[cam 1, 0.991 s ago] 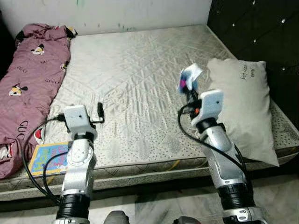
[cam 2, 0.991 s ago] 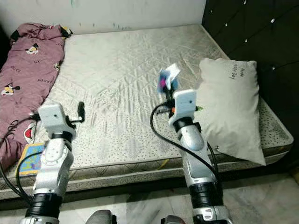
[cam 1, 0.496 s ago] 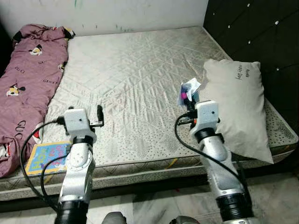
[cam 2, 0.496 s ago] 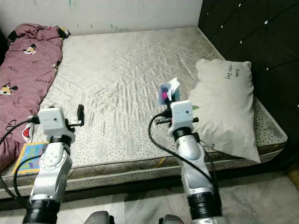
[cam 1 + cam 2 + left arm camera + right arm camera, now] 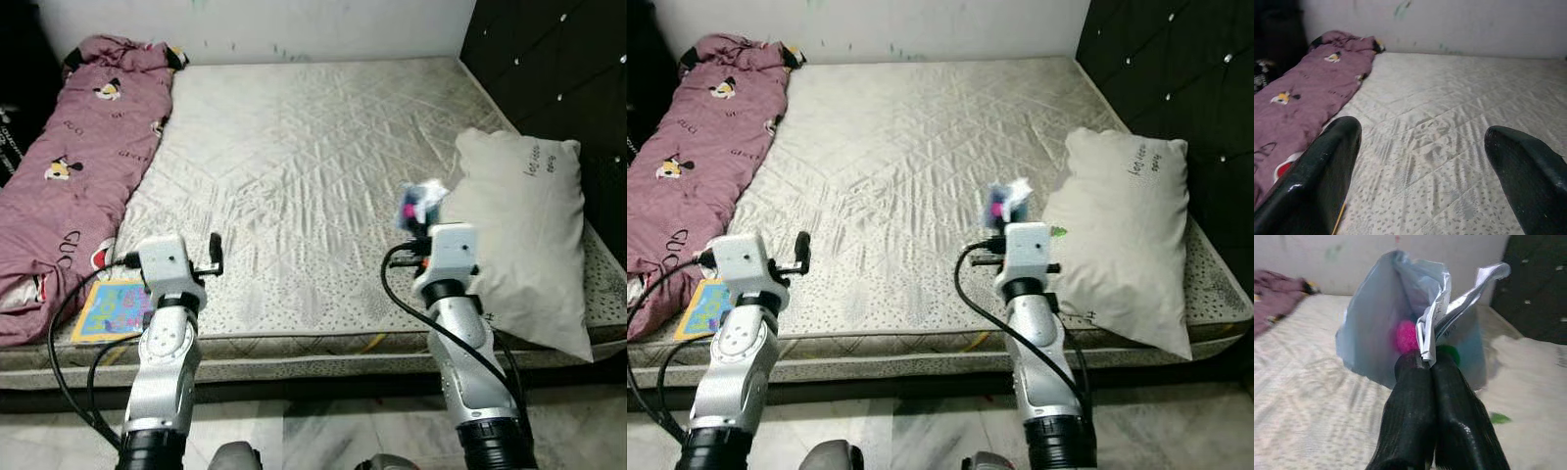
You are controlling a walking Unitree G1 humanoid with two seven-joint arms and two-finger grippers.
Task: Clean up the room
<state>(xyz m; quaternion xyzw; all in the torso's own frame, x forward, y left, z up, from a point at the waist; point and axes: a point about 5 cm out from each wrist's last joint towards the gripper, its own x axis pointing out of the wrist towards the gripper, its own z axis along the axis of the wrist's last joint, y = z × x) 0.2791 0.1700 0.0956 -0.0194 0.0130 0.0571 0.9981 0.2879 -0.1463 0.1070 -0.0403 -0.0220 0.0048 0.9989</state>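
Quilted and bare, the mattress [image 5: 313,176] fills the middle of the frame, with a dark tufted headboard [image 5: 558,69] in the upper right corner. Along the left edge lies a rumpled pink cartoon-print blanket [image 5: 73,186]; at the right edge rests a cream pillow [image 5: 534,240]. A colourful picture book [image 5: 113,308] sits at the lower left, on the mattress edge just beside the blanket.

Centre right, the right tool [image 5: 1427,364] has its fingers pressed together on a crumpled clear plastic wrapper [image 5: 1400,323] with pink and green bits inside, held above the mattress near the pillow. It looks light, limp and crinkly, so a pinch on a bunched fold should suit. Lower left, the left tool [image 5: 1422,147] is spread wide and empty. Broad open mattress lies between them.
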